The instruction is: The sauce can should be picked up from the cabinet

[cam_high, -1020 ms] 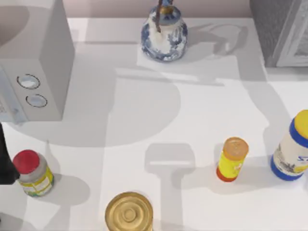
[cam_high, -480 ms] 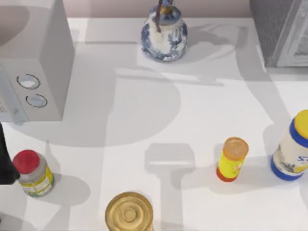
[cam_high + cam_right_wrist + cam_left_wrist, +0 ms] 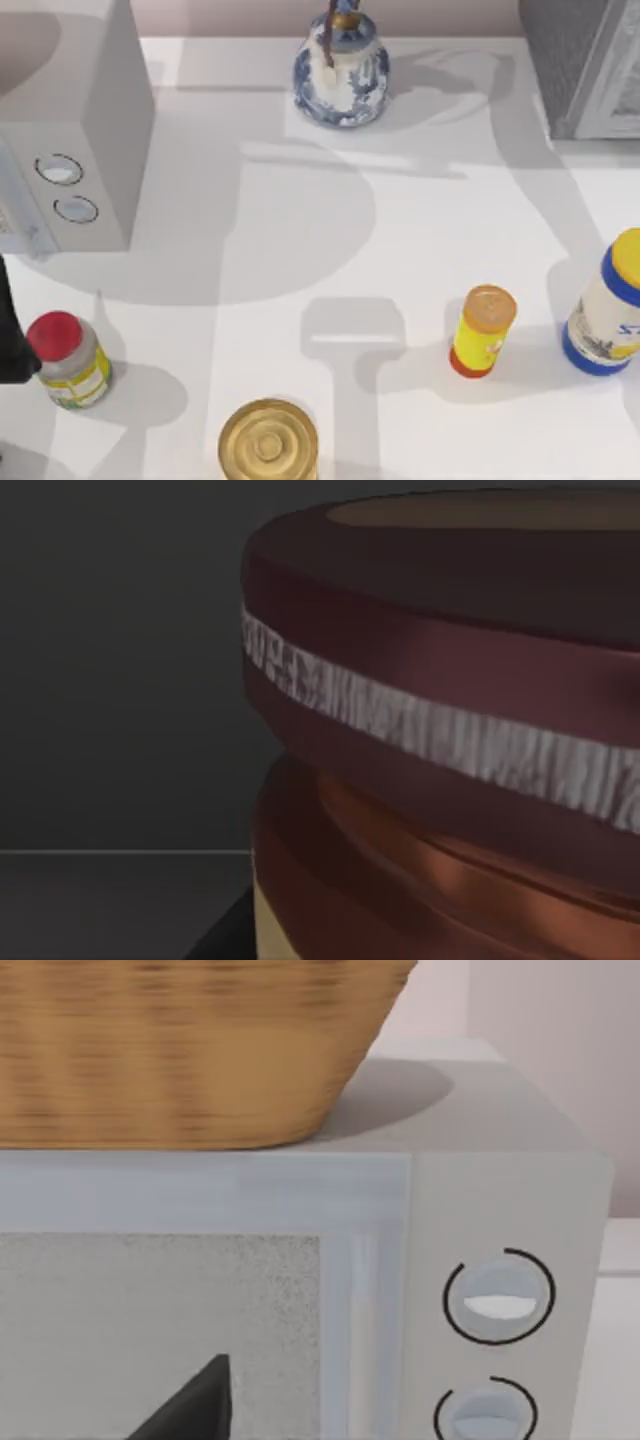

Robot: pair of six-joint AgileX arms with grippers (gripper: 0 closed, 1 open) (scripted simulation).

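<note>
So the sauce can is right up against the right wrist camera, sitting in a dark interior that I'd bet is the inside of the cabinet, the dark grey speckled box at the far right corner of the surface. You can see its maroon lid with a pale ribbed band and the orange-brown body below. The right tool must be very near the can, but I can't tell if its fingers are apart, together or clamped on anything. To do this step well, I'd say get the fingers squarely on either side of the body below the lid rim, squeeze firmly, then pull straight out so the can doesn't clip the door frame. The left arm is parked at the near left by the pale microwave, and I can't tell that tool's state either.
</note>
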